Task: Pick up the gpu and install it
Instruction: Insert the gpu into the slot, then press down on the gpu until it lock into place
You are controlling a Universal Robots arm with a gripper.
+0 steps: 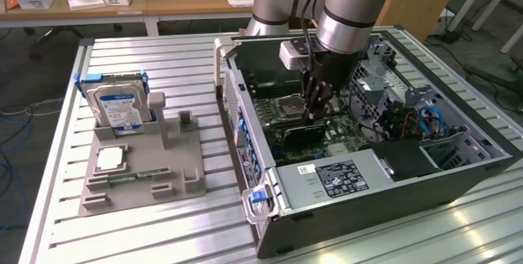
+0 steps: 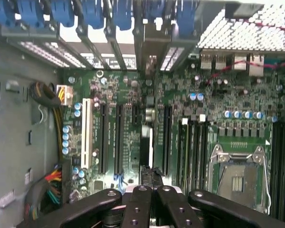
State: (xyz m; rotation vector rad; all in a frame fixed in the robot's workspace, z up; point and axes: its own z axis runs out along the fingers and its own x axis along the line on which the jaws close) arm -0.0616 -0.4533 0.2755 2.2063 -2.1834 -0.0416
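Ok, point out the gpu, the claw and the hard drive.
gpu (image 1: 301, 133): exterior view, black top face.
claw (image 1: 315, 115): exterior view, between the fingertips.
hard drive (image 1: 119, 106): exterior view, blue label.

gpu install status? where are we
Done: the gpu is off the parts holder and inside the PC case, down at the motherboard.
In hand: the end effector is shut on the gpu's top edge, card on edge over the expansion slots.
Left: seating isn't confirmed; can't tell if it's fully in the slot.

Silver-grey arm (image 1: 351, 13), blue joint caps, black cable, black hand (image 1: 315, 116), screwed linkages.
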